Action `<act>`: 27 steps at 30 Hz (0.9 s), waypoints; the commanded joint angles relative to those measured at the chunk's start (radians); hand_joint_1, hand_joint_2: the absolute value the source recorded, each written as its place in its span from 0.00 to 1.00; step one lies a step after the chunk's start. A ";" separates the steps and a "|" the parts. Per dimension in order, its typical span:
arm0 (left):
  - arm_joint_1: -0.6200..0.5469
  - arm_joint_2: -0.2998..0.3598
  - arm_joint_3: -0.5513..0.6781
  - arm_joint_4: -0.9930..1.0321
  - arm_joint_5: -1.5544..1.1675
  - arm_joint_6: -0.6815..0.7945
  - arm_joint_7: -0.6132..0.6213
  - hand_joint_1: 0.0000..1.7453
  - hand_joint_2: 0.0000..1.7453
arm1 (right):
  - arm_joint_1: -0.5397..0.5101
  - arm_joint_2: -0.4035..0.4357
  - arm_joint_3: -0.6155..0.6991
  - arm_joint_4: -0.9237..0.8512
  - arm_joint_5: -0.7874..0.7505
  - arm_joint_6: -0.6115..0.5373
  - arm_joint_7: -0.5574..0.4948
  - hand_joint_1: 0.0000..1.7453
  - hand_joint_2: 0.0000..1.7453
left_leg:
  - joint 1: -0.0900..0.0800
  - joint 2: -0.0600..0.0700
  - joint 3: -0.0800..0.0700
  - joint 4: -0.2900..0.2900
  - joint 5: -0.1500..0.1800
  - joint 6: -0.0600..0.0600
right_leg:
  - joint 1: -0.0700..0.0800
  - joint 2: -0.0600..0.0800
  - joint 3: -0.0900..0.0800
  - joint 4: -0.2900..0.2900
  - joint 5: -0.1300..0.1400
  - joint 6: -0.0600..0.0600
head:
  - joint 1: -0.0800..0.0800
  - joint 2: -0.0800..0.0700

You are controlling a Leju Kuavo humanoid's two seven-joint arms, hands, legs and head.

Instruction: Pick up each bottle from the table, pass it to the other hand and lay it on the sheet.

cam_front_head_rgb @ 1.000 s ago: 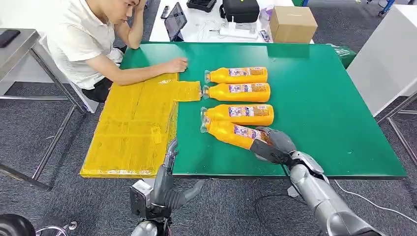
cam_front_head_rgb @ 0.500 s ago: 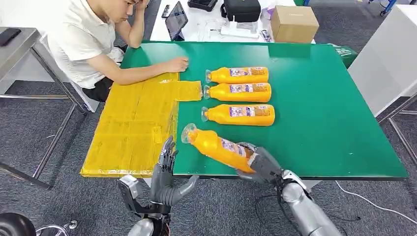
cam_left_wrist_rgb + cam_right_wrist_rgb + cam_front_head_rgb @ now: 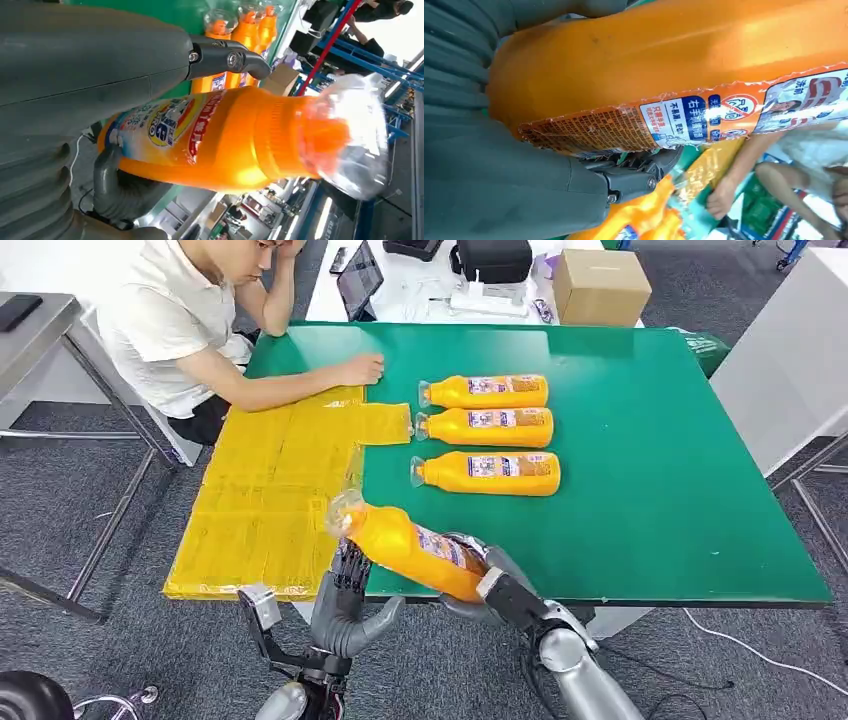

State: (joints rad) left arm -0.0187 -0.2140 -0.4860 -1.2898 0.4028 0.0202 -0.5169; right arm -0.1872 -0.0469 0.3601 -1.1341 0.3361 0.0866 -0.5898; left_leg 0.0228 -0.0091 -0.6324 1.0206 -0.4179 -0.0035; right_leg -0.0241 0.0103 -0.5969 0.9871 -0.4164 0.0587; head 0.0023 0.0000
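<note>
The held bottle [image 3: 408, 546], orange with a clear cap wrapper, hangs in the air over the near edge of the green table [image 3: 650, 490], tilted, its cap end pointing toward the yellow sheet [image 3: 270, 490] and its base end in the right hand [image 3: 490, 585]. The right hand's fingers wrap around the base; the right wrist view shows the thumb [image 3: 634, 175] pressed against the plain side of the bottle [image 3: 674, 75].

The left hand [image 3: 345, 595] stands upright just below the bottle's neck, palm toward it, fingers apart and reaching up beside the neck. In the left wrist view the bottle [image 3: 240, 140] lies across this hand, with the thumb [image 3: 120, 185] curving under it and a dark finger [image 3: 225, 57] above; whether the fingers press on it or only bracket it cannot be told.

Three more bottles lie on their sides in a column on the table, caps toward the sheet: the near bottle [image 3: 487, 472], the middle bottle [image 3: 485, 426] and the far bottle [image 3: 485, 391], well apart from the held one. The sheet covers the table's left part and overhangs its near edge.

A person [image 3: 180, 320] sits at the far left corner, one hand [image 3: 358, 370] resting on the table at the sheet's far edge. Behind the table stand a cardboard box [image 3: 600, 285] and a tablet [image 3: 358, 280].
</note>
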 commanded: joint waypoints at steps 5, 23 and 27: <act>-0.077 0.027 -0.068 0.056 -0.026 0.015 0.031 0.00 1.00 | -0.086 0.055 0.197 0.122 0.017 0.010 -0.014 1.00 1.00 | 0.000 0.004 0.004 -0.001 -0.001 0.001 | 0.001 0.003 0.003 -0.001 0.000 -0.003 | 0.000 0.000; -0.105 0.036 -0.058 0.029 0.226 -0.189 0.122 1.00 1.00 | -0.169 0.166 0.390 0.425 0.009 0.009 -0.032 0.88 1.00 | 0.001 0.002 0.003 -0.001 -0.001 0.001 | 0.002 0.000 0.003 -0.001 -0.001 -0.003 | 0.000 0.000; -0.100 0.039 -0.058 0.038 0.283 -0.242 0.156 1.00 1.00 | -0.178 0.164 0.400 0.440 0.004 0.005 -0.043 1.00 1.00 | 0.001 0.000 0.002 0.000 -0.001 0.001 | 0.001 -0.001 0.002 -0.001 -0.001 -0.002 | 0.000 0.000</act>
State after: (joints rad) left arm -0.0677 -0.1804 -0.4890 -1.2879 0.6188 -0.1225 -0.4127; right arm -0.3281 0.0816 0.6329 -0.8499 0.3334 0.0885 -0.6298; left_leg 0.0231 -0.0084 -0.6335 1.0206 -0.4174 -0.0039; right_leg -0.0241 0.0105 -0.5987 0.9872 -0.4163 0.0587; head 0.0019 0.0000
